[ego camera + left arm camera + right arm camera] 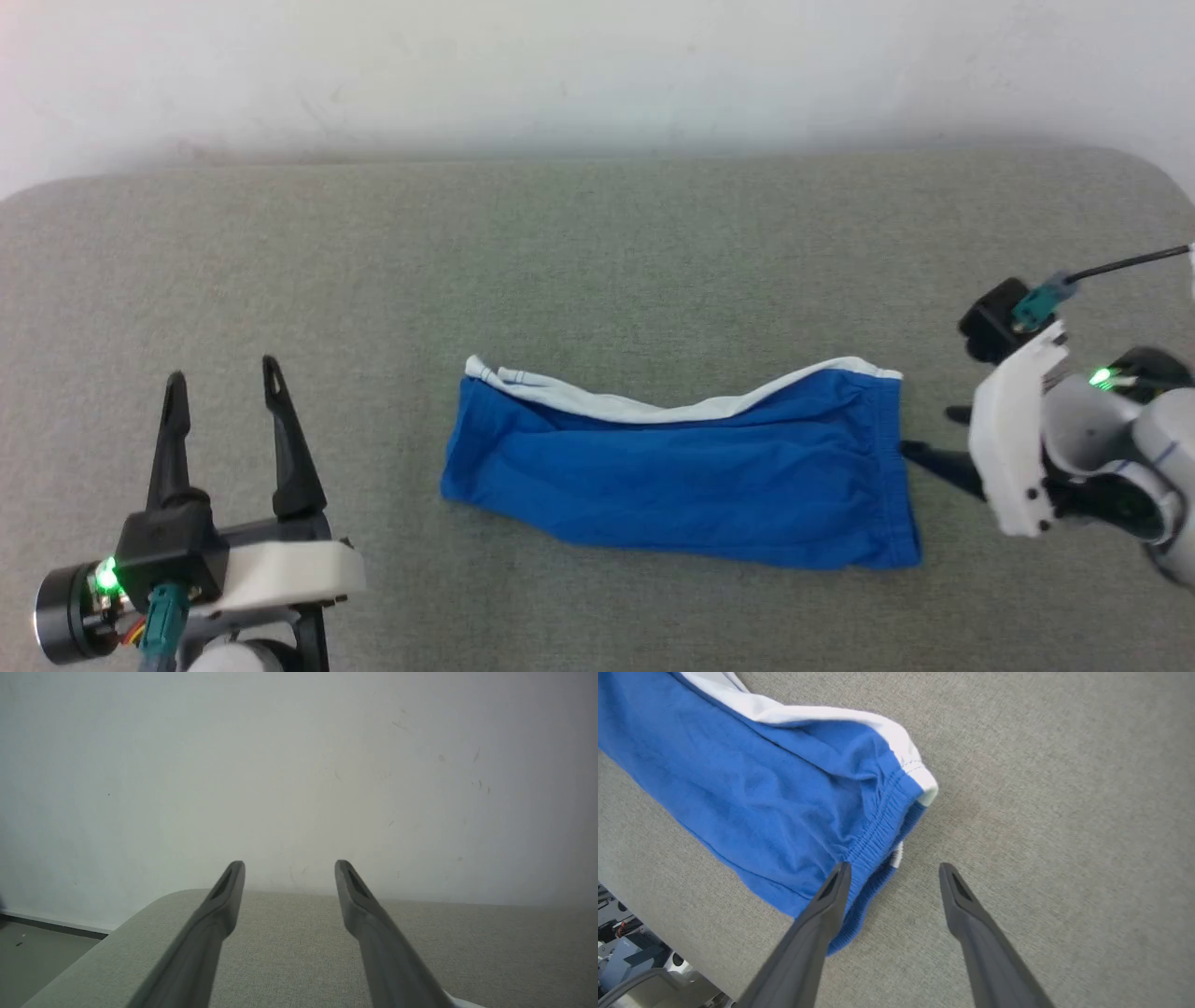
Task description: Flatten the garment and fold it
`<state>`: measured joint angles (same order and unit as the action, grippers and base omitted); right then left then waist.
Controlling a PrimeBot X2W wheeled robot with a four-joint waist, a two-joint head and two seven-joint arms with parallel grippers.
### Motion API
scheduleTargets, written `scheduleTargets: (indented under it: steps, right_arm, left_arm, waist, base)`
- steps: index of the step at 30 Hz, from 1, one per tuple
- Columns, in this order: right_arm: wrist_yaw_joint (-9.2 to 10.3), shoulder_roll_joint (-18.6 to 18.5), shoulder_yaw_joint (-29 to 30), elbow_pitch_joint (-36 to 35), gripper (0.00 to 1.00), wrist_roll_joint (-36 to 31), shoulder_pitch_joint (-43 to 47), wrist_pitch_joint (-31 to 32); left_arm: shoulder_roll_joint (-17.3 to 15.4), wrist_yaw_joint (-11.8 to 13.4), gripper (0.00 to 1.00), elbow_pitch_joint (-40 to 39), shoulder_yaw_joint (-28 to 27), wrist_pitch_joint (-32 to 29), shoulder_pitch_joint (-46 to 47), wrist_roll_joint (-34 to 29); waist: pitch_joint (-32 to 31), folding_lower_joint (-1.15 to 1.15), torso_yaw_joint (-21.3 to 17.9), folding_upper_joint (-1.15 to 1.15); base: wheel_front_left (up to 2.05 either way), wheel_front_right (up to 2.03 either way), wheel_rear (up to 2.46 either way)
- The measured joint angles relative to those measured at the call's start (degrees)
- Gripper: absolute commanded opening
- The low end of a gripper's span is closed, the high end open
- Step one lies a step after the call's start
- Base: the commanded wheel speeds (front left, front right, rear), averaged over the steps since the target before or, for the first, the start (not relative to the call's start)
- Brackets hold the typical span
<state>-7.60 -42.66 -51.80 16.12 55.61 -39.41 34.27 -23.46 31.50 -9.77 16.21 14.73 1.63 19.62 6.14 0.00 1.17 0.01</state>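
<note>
Left claw point(223, 371) low at left, fingers apart, holds nothing, points at white wall point(299, 765). Well apart from garment point(681, 476), so likely waiting its turn. Garment lies in middle of grey pad point(597, 261): long blue strip, white stripe along far edge, a bit wrinkled. Stretchy waistband point(878, 830) at right end. Right claw point(926, 429) just beside that end, fingers apart, one over waistband edge, other over bare pad. Looks ready to pinch there for pull or fold. Touching cloth or not: cannot tell.
</note>
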Motion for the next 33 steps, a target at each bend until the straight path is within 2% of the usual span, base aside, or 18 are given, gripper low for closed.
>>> scheduleTargets:
  steps: [4,9,12,16,17,18,22,25,33]
  right_arm:
    - [0.0,4.98,1.79,5.47,1.0,0.9,2.3,-0.04]
    - [-0.01,9.71,3.22,12.54,1.0,0.85,4.63,-1.37]
    - [-0.01,11.34,3.77,15.16,1.0,0.83,4.83,-2.37]
    - [-0.01,11.88,3.57,15.82,1.0,0.21,4.78,-3.79]
    - [-0.01,11.85,3.38,15.7,0.29,-0.02,4.75,-4.38]
    - [-0.01,11.82,3.23,15.4,0.0,-0.12,4.73,-4.91]
    - [-0.01,11.25,2.33,13.22,0.0,-0.12,4.71,-7.15]
    - [-0.01,9.1,2.63,10.32,0.0,0.53,4.69,-8.32]
    - [-0.01,-2.4,6.01,6.51,0.0,2.46,5.04,-7.06]
  left_arm:
    - [4.71,-4.89,1.0,-0.94,-4.25,0.01,-2.31,-4.58]
    - [8.42,-11.57,1.0,-0.11,-6.9,0.0,-4.0,-9.34]
    - [10.13,-15.14,1.0,0.93,-7.51,0.0,-4.08,-11.02]
    - [11.81,-18.44,1.0,1.66,-9.45,0.0,-4.09,-13.05]
    - [12.18,-19.03,1.0,1.77,-10.11,0.0,-4.09,-13.45]
    - [12.44,-19.63,1.0,1.9,-10.62,0.0,-4.09,-13.84]
    - [13.17,-20.94,1.0,2.33,-12.73,0.0,-4.47,-14.91]
    - [13.79,-21.46,1.0,2.42,-13.83,0.0,-5.95,-16.12]
    - [14.8,-22.97,1.0,2.71,-14.56,0.0,-6.53,-17.66]
  waist:
    - [0.84,0.0,1.34,0.0]
    - [2.1,0.0,2.82,0.0]
    - [2.69,0.0,3.49,0.0]
    - [3.2,0.0,3.73,0.0]
    - [3.19,0.0,3.63,0.0]
    - [3.11,0.0,3.47,0.0]
    - [2.22,0.01,2.8,0.0]
    - [1.32,0.01,2.22,0.0]
    - [-0.41,0.01,1.25,0.0]
  base:
    - [0.0,0.0,0.0]
    - [0.0,0.0,0.0]
    - [0.0,0.0,0.0]
    - [0.0,0.0,0.0]
    - [0.0,0.0,0.0]
    - [0.0,0.0,0.0]
    - [0.0,0.0,0.0]
    - [0.0,0.0,0.0]
    - [0.0,0.0,0.0]
